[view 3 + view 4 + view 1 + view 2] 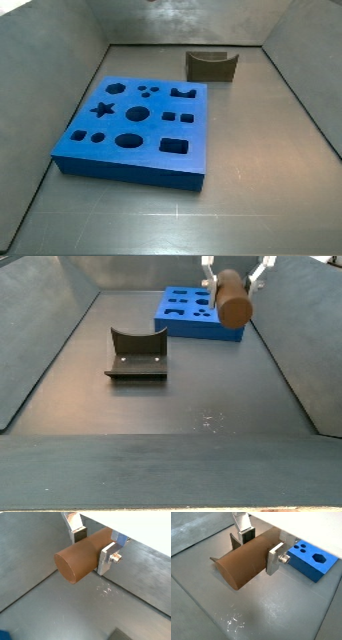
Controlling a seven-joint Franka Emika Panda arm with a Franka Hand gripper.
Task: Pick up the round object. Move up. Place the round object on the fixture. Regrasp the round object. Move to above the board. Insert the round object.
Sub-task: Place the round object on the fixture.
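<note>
Grey floor lies below fingers (pixel 260 546) clamped on the round object (pixel 248 559), arm cropped.

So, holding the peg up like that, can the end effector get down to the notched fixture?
Probably yes: the end effector grips the peg above the floor, and nothing stands over the fixture; the board lies apart.

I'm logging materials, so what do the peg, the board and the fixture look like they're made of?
The peg, held in the gripper above the floor, looks like smooth matte wood, uniformly tan. The board seems foam: thick, matte blue. The fixture is dark and dull, possibly plastic or metal.
</note>
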